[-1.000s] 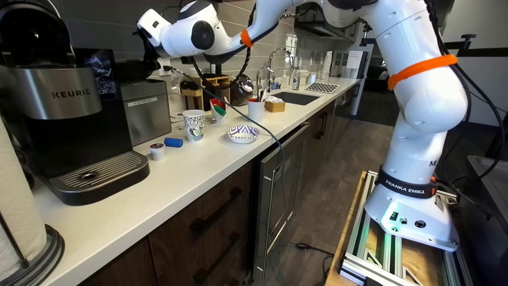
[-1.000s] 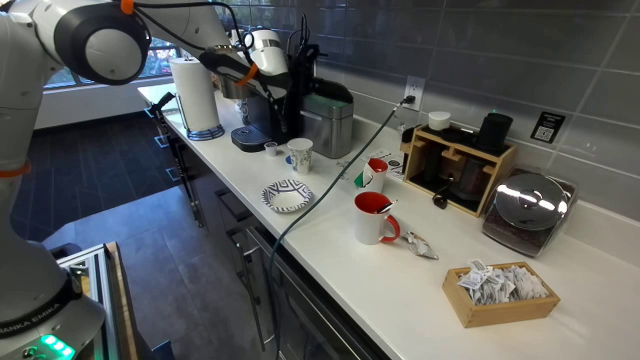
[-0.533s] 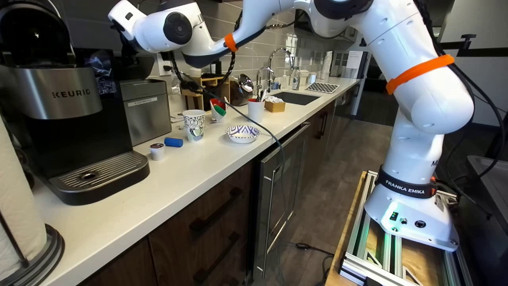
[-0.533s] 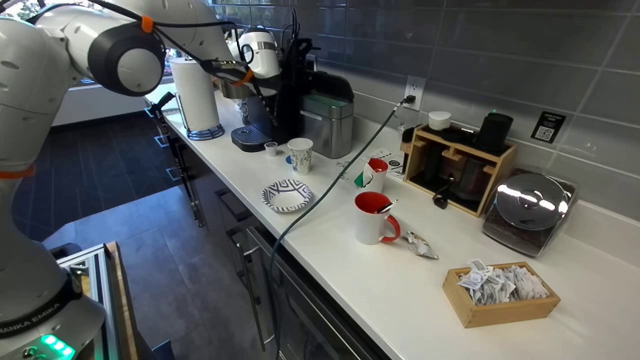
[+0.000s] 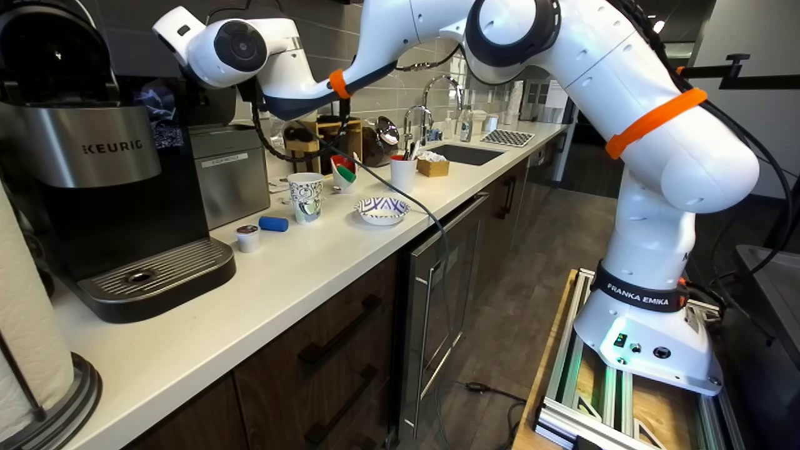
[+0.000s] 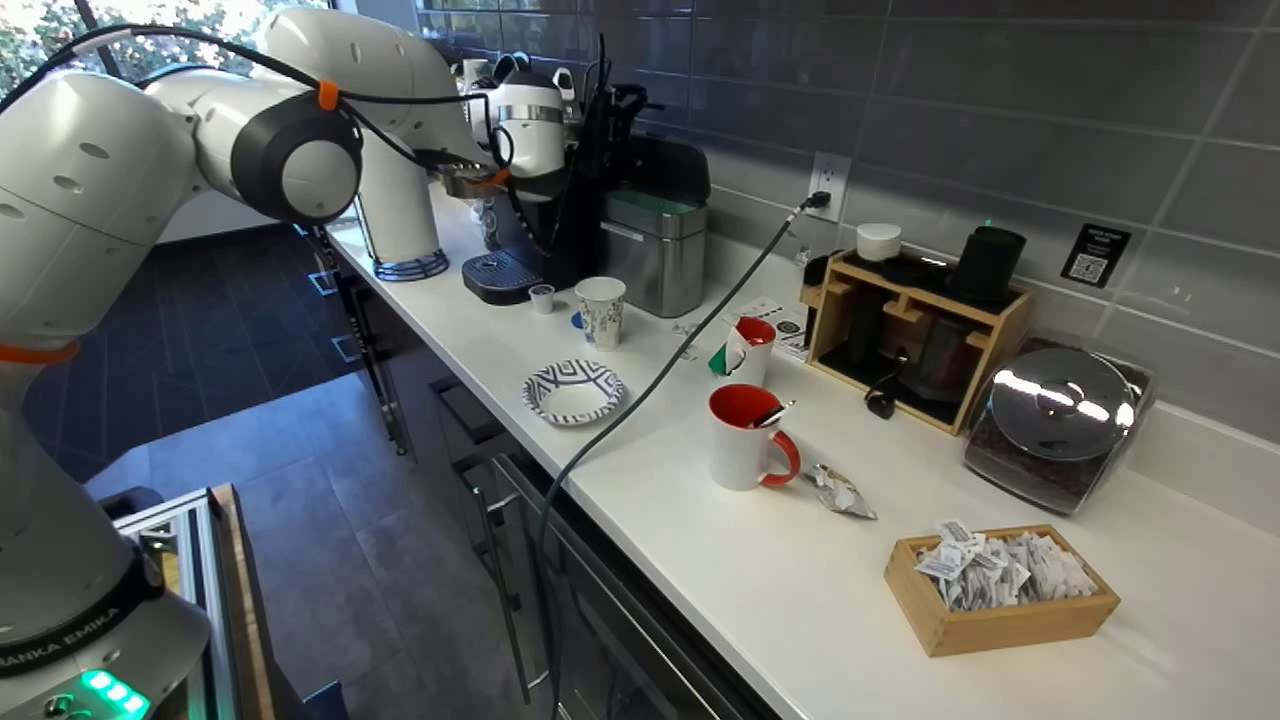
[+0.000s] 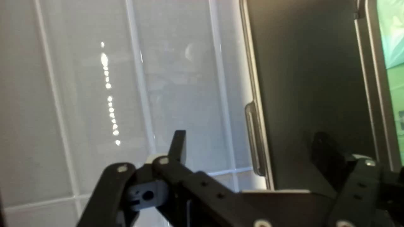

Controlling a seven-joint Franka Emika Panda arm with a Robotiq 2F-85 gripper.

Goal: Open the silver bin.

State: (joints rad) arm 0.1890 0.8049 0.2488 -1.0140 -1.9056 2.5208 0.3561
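The silver bin (image 5: 231, 184) stands against the wall beside the coffee machine, also seen in an exterior view (image 6: 665, 265). Its black lid (image 6: 668, 165) is raised nearly upright at the back, and green lining shows in the mouth. In the wrist view the inside of the lid (image 7: 309, 78) fills the right, with a small tab on its edge and the green liner (image 7: 394, 82) at the far right. My gripper (image 7: 251, 138) is open and empty, one finger over the wall tiles, the other in front of the lid. I cannot tell whether it touches the lid. The exterior views mostly hide the fingers.
The Keurig coffee machine (image 5: 112, 147) stands close beside the bin. A paper cup (image 5: 306, 200), coffee pod (image 5: 248, 239), blue cylinder (image 5: 273, 224) and patterned bowl (image 5: 381, 212) stand on the counter. A cable (image 6: 660, 370) runs from the wall outlet across the counter.
The arm's wrist has moved away from the sink, toward the coffee machine. The lid has tipped further back and stands more upright. The bin body and counter items have not moved.
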